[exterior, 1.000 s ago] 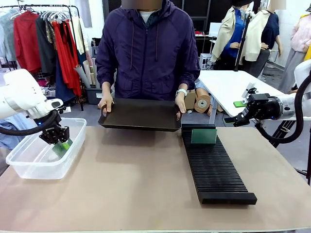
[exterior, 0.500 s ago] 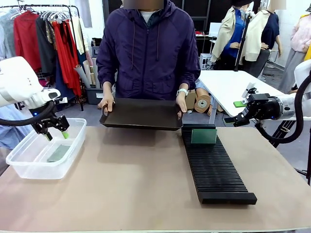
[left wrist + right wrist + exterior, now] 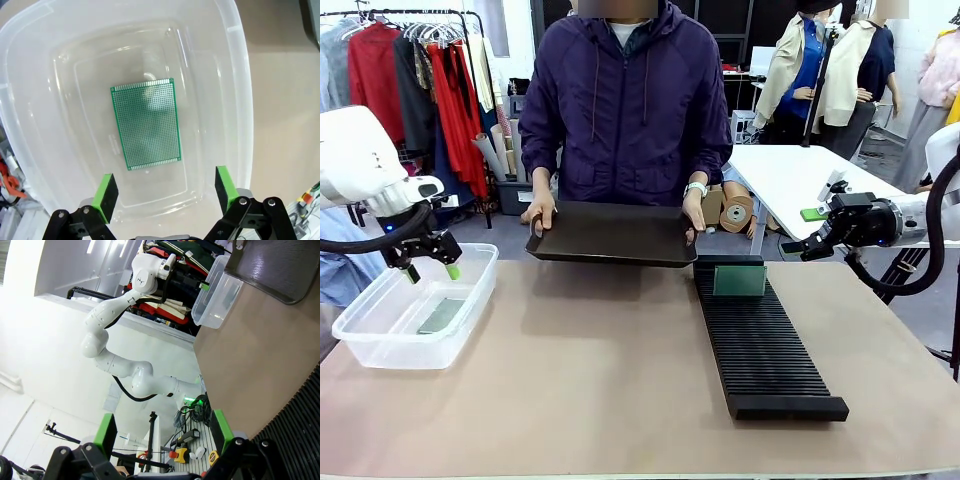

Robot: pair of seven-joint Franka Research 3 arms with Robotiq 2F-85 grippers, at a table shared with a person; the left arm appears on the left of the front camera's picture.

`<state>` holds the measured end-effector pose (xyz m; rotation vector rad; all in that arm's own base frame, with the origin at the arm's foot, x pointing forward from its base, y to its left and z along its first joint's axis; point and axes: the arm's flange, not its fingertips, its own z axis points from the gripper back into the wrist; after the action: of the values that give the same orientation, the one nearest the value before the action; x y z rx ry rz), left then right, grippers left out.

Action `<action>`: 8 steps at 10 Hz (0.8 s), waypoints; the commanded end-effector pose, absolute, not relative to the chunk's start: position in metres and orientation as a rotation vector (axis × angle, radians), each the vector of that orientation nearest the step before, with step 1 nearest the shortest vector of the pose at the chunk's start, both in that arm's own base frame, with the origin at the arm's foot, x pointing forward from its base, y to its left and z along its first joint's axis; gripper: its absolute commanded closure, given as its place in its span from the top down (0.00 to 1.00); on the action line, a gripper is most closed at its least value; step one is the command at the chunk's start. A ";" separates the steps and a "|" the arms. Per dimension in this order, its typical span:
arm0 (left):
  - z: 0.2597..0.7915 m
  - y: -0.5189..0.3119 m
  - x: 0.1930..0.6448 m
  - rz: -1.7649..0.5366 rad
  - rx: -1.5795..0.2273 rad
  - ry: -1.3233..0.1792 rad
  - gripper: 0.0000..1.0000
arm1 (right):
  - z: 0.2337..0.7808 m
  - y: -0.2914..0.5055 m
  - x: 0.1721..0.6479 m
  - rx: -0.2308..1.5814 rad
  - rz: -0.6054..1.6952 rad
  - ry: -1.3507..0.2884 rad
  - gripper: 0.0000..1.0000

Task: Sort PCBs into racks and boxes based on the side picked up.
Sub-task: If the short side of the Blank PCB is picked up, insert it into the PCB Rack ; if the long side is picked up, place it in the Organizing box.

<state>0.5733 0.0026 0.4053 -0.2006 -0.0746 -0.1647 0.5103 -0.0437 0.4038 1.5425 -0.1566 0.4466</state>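
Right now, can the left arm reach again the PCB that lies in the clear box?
Probably yes. The left gripper hangs directly above the box with jaws open, and nothing covers the PCB lying flat inside.

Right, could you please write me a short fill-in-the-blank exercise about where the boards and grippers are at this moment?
1. One PCB lies flat inside the clear ____.
2. Another PCB stands upright in the black ____.
3. The left gripper, above the tub, is ____.
4. The person's hands hold a dark ____.

Missing words: tub; rack; open; tray

PCB [image 3: 145, 124] flat in clear tub [image 3: 235, 75]
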 end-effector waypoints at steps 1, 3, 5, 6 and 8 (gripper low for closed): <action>0.410 0.002 0.565 -0.149 -0.168 -0.062 1.00 | 0.405 -0.044 0.511 1.532 0.462 -0.173 1.00; 0.411 0.002 0.565 -0.146 -0.171 -0.067 1.00 | 0.405 -0.044 0.511 1.532 0.462 -0.173 1.00; 0.413 0.002 0.565 -0.152 -0.182 -0.081 1.00 | 0.405 -0.044 0.511 1.532 0.462 -0.173 1.00; 0.414 0.002 0.566 -0.155 -0.192 -0.086 1.00 | 0.405 -0.044 0.511 1.532 0.462 -0.173 1.00; 0.418 0.003 0.563 -0.166 -0.257 -0.110 1.00 | 0.405 -0.044 0.511 1.532 0.462 -0.173 1.00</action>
<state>0.5711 0.0012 0.4153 -0.2189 -0.0885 -0.1590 0.5103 -0.0437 0.4038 1.5425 -0.1566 0.4466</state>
